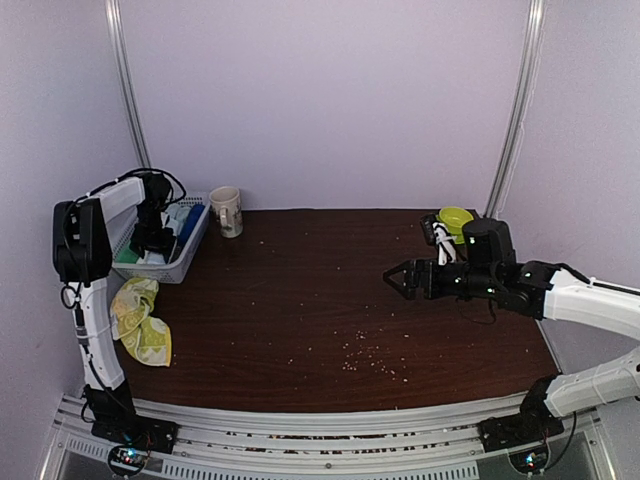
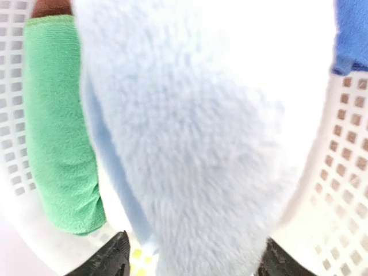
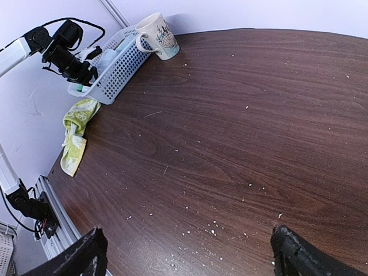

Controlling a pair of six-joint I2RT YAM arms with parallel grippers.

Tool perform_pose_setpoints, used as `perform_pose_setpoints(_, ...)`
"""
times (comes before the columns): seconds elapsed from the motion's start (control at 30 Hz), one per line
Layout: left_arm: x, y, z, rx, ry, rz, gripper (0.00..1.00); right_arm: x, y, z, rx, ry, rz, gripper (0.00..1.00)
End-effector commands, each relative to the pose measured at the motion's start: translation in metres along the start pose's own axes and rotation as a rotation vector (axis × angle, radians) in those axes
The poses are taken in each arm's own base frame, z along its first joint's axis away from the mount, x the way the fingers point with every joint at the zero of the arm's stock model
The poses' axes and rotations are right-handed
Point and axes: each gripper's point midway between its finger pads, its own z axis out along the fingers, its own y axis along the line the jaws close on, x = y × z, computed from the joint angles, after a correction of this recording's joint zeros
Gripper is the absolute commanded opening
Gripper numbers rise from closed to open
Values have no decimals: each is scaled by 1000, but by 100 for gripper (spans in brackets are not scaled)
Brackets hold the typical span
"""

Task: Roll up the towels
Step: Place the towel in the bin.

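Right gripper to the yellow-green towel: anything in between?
Only bare dark tabletop with a few scattered pale crumbs lies between the right gripper and the yellow-green towel. Top external and right wrist views both show it.

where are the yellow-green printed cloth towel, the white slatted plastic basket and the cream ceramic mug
yellow-green printed cloth towel [image 1: 148, 340]: top view, lower bunch
white slatted plastic basket [image 3: 118, 70]: right wrist view, side wall
cream ceramic mug [image 1: 228, 212]: top view, body
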Motion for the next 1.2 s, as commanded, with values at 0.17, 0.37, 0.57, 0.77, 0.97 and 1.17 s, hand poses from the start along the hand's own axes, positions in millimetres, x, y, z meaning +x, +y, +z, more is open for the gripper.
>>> perform_pose_setpoints(0.17,-5,-10,-5,36,-50,-4,35,-6,8,0,-24,-12,-10,100)
perform_pose_setpoints(0.37,-2,-14,2,47,-42,6,23,-5,9,0,-25,-10,-10,100)
perform_pose_setpoints(0.57,-10,-41,-11,253,-108,33,15,-4,10,-1,-31,-6,-11,100)
perform_pose_setpoints(0.77,-8,-66,-14,427,-134,56,0,-4,12,-3,-34,-10,-18,100)
perform_pose_setpoints(0.97,-3,-58,3,372,-80,50,3,-3,11,-3,-36,-12,-19,100)
perform_pose_setpoints(1.17,2,-49,0,331,-84,44,6,-1,10,-2,-34,-8,-20,100)
